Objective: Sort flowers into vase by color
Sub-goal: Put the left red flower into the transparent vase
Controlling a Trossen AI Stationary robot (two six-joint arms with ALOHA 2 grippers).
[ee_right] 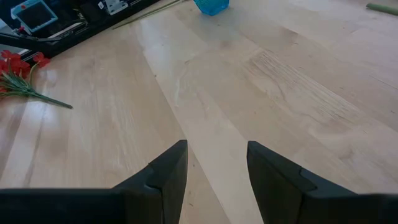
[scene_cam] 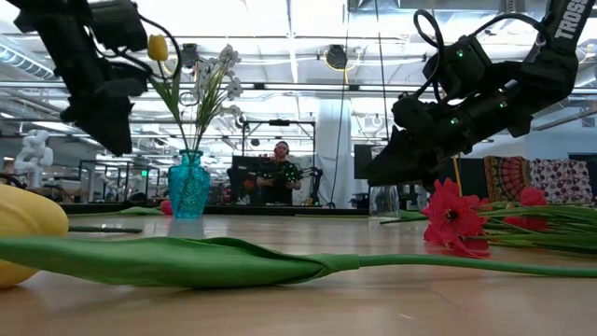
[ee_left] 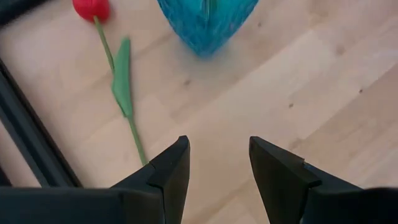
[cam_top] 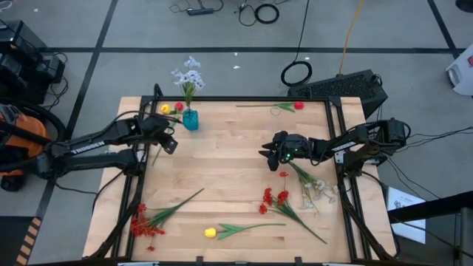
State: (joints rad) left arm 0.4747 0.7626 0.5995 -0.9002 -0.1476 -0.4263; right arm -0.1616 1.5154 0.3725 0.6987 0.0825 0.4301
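Beyond my table I see a grey floor (cam_top: 222, 66) crossed by dark lines, with black cables (cam_top: 260, 12) coiled on it. Bright ceiling lights (scene_cam: 280, 19) hang overhead, and a person (scene_cam: 280, 177) sits far back.

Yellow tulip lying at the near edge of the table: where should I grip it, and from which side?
Grip the yellow tulip mid-stem, just past the leaf, coming straight down with fingers across the stem. It lies flat, blossom pointing left; the stem is thin and bare there, probably safer than the bulky blossom.
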